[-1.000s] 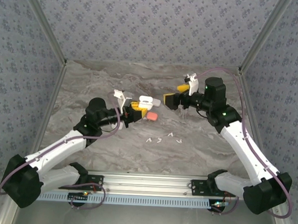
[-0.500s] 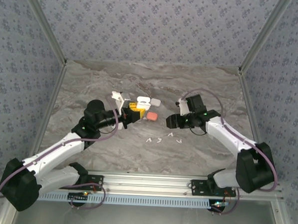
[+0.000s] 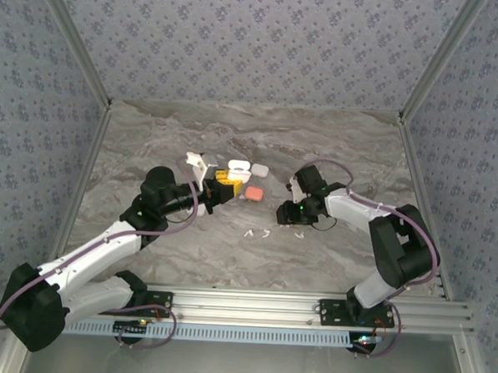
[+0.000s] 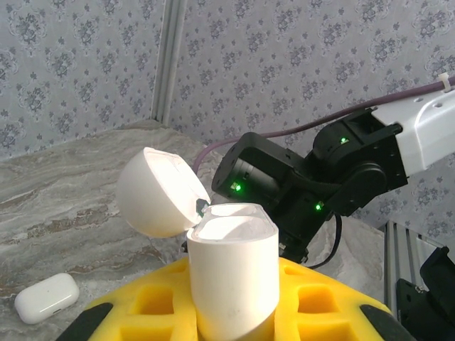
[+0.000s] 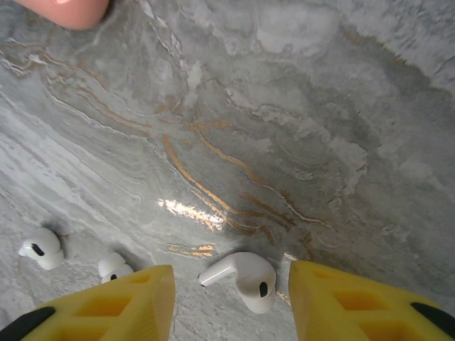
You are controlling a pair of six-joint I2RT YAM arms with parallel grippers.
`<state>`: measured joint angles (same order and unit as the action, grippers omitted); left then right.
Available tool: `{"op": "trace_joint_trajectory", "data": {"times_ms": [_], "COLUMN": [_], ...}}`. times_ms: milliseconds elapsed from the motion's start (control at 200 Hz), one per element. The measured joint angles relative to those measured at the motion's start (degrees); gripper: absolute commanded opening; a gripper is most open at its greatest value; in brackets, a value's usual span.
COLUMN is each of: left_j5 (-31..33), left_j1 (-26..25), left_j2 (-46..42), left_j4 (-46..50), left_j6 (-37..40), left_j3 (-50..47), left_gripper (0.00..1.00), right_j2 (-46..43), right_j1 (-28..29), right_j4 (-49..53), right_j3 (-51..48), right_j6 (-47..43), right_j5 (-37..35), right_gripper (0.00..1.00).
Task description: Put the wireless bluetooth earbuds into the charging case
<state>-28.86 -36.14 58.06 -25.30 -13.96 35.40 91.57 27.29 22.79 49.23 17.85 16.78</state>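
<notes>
My left gripper (image 3: 229, 177) is shut on a white charging case (image 4: 231, 273), held upright with its lid (image 4: 160, 192) swung open. My right gripper (image 3: 287, 213) is down at the table, open, its yellow fingers (image 5: 128, 302) on either side of a white stemmed earbud (image 5: 240, 277) that lies flat between them, untouched. Two more white earbuds (image 5: 41, 247) (image 5: 114, 266) lie just left of it. From above, small white earbuds (image 3: 248, 233) (image 3: 267, 233) (image 3: 299, 235) show in a row near the right gripper.
A closed white case (image 3: 260, 169) and a pink case (image 3: 253, 192) lie on the marble table (image 3: 151, 140) between the two arms. The pink case (image 5: 67, 11) sits beyond the right gripper. Patterned walls enclose the table on three sides.
The right arm has dropped from a raised pose down to the table and moved left and nearer, ending over the earbuds. The left arm has hardly moved.
</notes>
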Motion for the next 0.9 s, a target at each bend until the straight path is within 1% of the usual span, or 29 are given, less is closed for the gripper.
{"op": "trace_joint_trajectory", "data": {"times_ms": [195,350,575,800,900], "left_j5": [0.2,0.4,1.3,1.3,1.3], "left_j1": [0.0,0.0,0.0,0.0,0.0], "left_j2": [0.0,0.0,-0.3,-0.4,-0.5], "left_j4": [0.0,0.0,0.2,0.3,0.2], "left_j6": [0.0,0.0,0.0,0.0,0.0], "left_j3": [-0.1,-0.1,-0.3,-0.3,-0.3], "left_gripper": [0.0,0.0,0.0,0.0,0.0], "right_j2": [1.9,2.4,2.6,2.4,0.3], "right_j1": [0.9,1.2,2.1,2.9,3.1], "right_j4": [0.1,0.8,1.2,1.4,2.4], "right_j3": [0.3,1.0,1.4,1.7,1.8], "right_j6": [0.0,0.0,0.0,-0.1,-0.5], "right_j5": [-1.3,-2.3,-3.4,-4.2,-5.2], "right_gripper": [0.36,0.31,0.19,0.18,0.18]}}
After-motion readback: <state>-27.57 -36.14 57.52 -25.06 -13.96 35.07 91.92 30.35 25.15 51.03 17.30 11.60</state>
